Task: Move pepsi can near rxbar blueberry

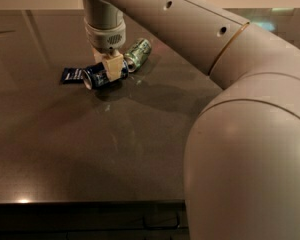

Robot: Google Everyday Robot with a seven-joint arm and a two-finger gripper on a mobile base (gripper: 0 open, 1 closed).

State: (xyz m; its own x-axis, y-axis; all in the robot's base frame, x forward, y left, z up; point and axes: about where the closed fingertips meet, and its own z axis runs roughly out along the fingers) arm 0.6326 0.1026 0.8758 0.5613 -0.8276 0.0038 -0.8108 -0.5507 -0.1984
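Pepsi can [101, 76] is being gripped on its side by the gripper [110, 70], whose tan fingers [113, 64] are being pressed around the middle of the can, just to the right of the rxbar blueberry [71, 75]. Its silver end is being turned toward the bar, and it cannot be told whether the two are touching. A green and silver can [138, 54] is being seen lying on the dark table [90, 149], farther right of the rxbar blueberry, beyond the gripper.
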